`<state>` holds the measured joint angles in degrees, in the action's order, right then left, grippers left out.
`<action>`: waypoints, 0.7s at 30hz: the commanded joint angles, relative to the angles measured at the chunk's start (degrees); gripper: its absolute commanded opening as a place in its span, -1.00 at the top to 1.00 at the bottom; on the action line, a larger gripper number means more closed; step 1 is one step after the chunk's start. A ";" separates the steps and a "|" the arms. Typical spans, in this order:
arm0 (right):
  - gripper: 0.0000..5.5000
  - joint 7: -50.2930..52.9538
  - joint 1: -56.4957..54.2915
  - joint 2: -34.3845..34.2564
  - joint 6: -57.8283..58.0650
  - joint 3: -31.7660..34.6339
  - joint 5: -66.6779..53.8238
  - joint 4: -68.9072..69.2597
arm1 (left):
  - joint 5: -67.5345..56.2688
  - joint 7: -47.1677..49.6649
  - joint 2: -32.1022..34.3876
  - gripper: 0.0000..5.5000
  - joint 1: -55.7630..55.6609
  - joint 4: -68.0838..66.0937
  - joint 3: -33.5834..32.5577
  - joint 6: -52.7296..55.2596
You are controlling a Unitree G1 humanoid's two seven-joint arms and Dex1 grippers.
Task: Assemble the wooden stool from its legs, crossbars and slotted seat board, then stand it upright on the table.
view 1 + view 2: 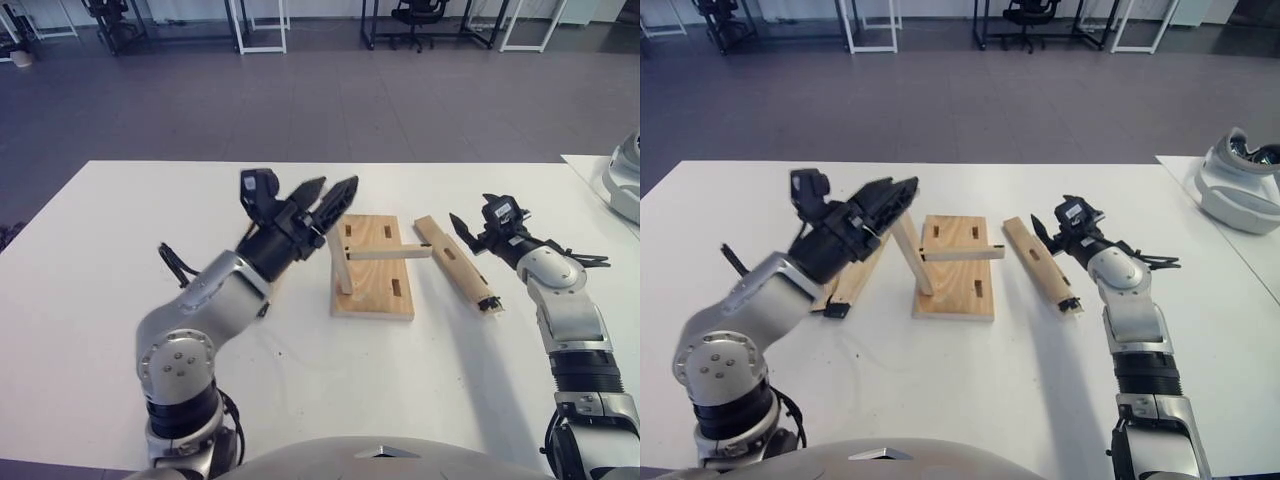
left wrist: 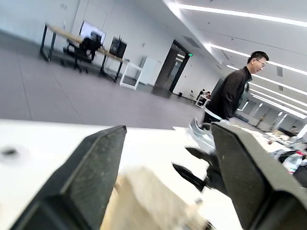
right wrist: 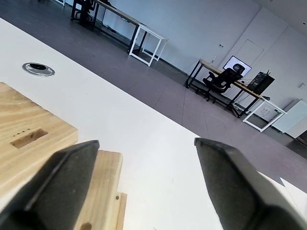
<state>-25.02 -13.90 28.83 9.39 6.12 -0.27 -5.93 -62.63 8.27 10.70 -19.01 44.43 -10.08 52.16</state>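
My left gripper (image 1: pixel 337 186) gapes at the upright leg (image 1: pixel 342 270) on the board's (image 1: pixel 370 302) left edge; my right gripper (image 1: pixel 472 215), also wide, lies farther.

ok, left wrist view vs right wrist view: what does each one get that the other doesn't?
Left wrist view: the open left gripper with a blurred wooden piece close in front of it. Farther off are the right gripper and, beyond it, a white headset.
Right wrist view: the open right gripper's own fingers, close to the slotted seat board and the loose leg beside it.
Both: the white table, with grey floor and desks behind.
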 commanded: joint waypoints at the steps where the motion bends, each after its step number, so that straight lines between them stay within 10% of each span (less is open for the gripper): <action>1: -0.34 0.80 -0.64 -0.15 -1.35 -0.14 0.22 -1.73 | -1.12 -5.22 10.33 -0.18 -5.86 -2.50 -9.94 -5.14; 21: -0.34 3.50 -1.12 -2.45 -5.34 -2.86 1.53 -10.56 | 35.94 -21.06 15.41 -0.18 12.41 -31.39 16.43 -8.15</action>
<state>-22.06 -13.94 26.74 4.14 3.97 0.58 -16.03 -28.42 -11.52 26.44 -5.93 14.41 5.31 43.39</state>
